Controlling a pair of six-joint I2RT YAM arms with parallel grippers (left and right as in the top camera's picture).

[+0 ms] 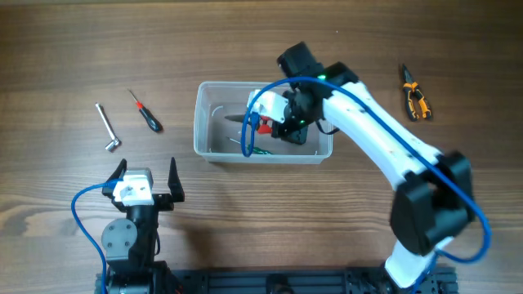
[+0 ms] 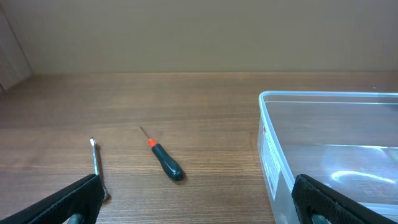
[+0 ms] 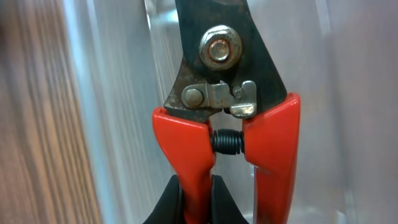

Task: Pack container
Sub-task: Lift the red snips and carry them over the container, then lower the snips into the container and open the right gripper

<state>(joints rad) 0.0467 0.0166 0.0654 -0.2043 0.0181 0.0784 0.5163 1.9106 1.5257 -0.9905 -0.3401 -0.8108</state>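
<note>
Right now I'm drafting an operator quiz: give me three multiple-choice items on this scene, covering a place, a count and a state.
1. Where are the orange-and-black pliers relative to the clear plastic rectangular container? A outside, right; B inside; C outside, left.
2. How many hand tools lie left of the container? A one; B two; C four.
3. The right gripper is: A open; B unseen; C shut on the red-handled snips.
Key: 1 A, they lie on the wooden table past its right wall. 2 B, a silver L-shaped wrench and a black-handled screwdriver. 3 C, it clamps one red handle.
</note>
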